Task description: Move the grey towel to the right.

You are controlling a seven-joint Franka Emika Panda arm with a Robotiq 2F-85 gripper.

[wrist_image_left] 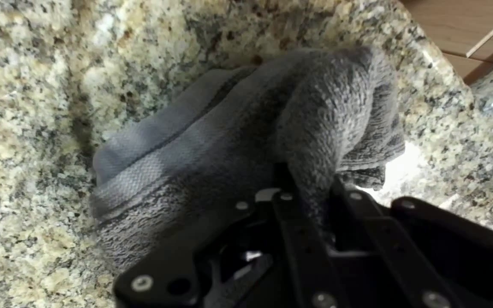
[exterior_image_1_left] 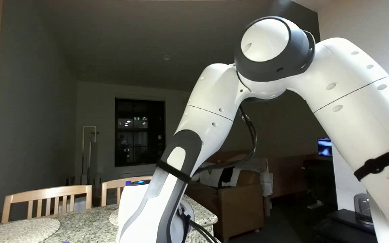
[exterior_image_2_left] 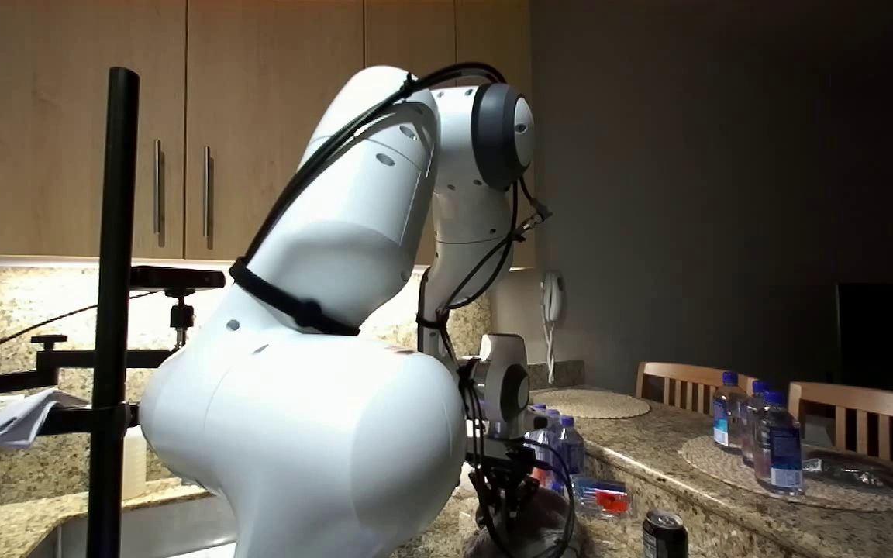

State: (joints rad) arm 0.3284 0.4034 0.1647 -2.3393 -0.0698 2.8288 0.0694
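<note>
1 raised fold of the grey towel [wrist_image_left: 233, 145] sits between the 2 fingers [wrist_image_left: 291, 209] of the gripper [wrist_image_left: 313, 188], which are clamped on it in the wrist view, the cloth filling the narrow gap. To the left of the pinch the towel spreads wide, with 2 smooth strips along its edge and rougher pile below them; to the right a smaller bunched part reaches towards a bright patch of light [wrist_image_left: 407, 164]. Speckled stone counter [wrist_image_left: 32, 128] shows beneath and around it, and I cannot tell whether any of the cloth is lifted clear. In an exterior view the gripper points down with the towel at its fingers, partly hidden behind it. Just beyond stand upright bottles [exterior_image_2_left: 569, 449] with blue caps, overlapping so that I cannot count them surely, and near them 1 bottle with a red patch [exterior_image_2_left: 609, 498] lies on its side. A dark can [exterior_image_2_left: 664, 535], partly out of view, is apart from the towel. On the higher ledge [exterior_image_2_left: 632, 438], 3 blue-capped bottles [exterior_image_2_left: 778, 449] stand on a woven placemat [exterior_image_2_left: 725, 471] beside a crumpled shiny item [exterior_image_2_left: 857, 471], with 2 wooden chairs [exterior_image_2_left: 865, 399] behind. Another placemat [exterior_image_2_left: 598, 403] lies farther along. The white arm [exterior_image_1_left: 211, 96] stands bent in both exterior views, and a dark window [exterior_image_1_left: 139, 132] and a brown sofa [exterior_image_1_left: 240, 211] show past it in an exterior view
</note>
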